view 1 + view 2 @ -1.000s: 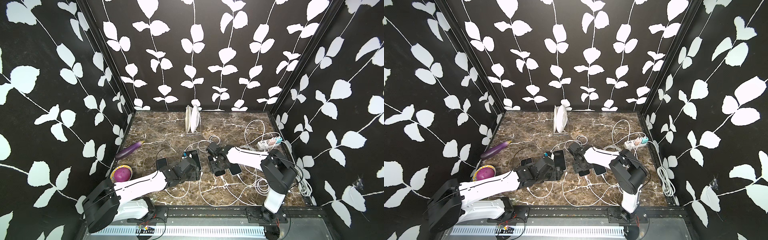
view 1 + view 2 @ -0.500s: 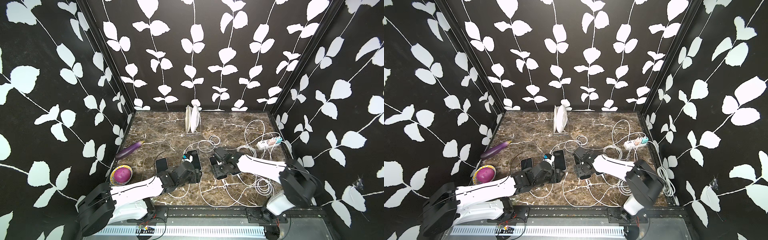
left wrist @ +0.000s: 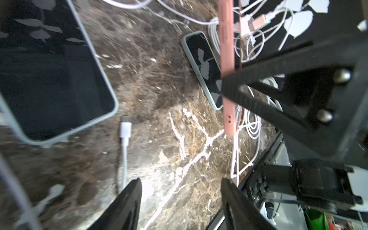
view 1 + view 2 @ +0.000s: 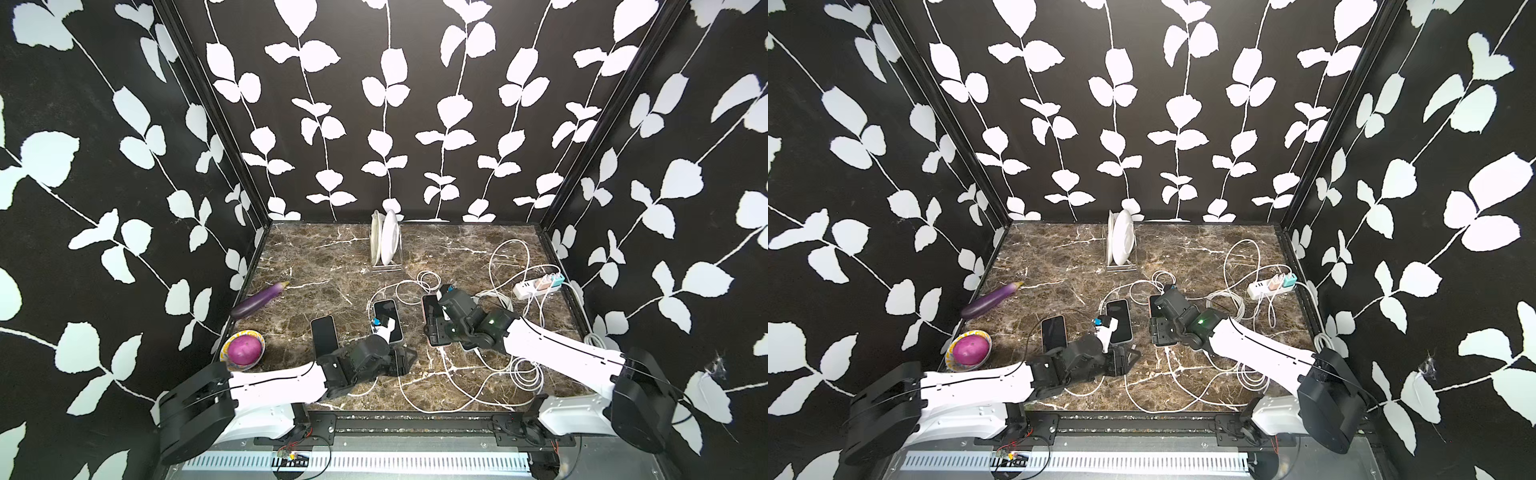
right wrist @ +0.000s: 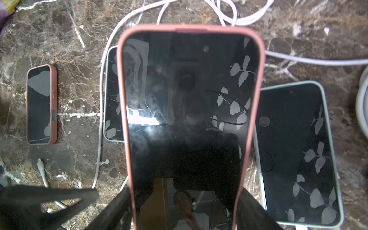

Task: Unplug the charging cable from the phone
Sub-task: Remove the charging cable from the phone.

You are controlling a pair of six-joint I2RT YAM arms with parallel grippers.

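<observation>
**Gripping the phone on the right, plug lying free**

Right gripper [image 5: 184, 199] is clamped on the pink-cased black-screen smartphone [image 5: 185, 99], one finger on each long edge near its lower end. The phone is raised off the brown marble-pattern tabletop [image 3: 159, 89], with its screen showing in the right wrist view. The left wrist view has it edge-on. Its end looks bare of any cable, but the coiled white leads [image 3: 253, 123] behind it make that hard to confirm.

Left gripper [image 3: 180, 182] hovers low over the tabletop, fingers spread, gripping nothing. The white charging-cable plug [image 3: 125, 129] lies flat on the marble just ahead of one finger. Its metal tip sits just beside the corner of a pale-green-cased phone [image 3: 49, 79].

A second pale-green phone [image 5: 294, 149] lies flat beside the held one. A smaller-looking pink-cased phone [image 5: 41, 103] lies well off to the other side.
</observation>
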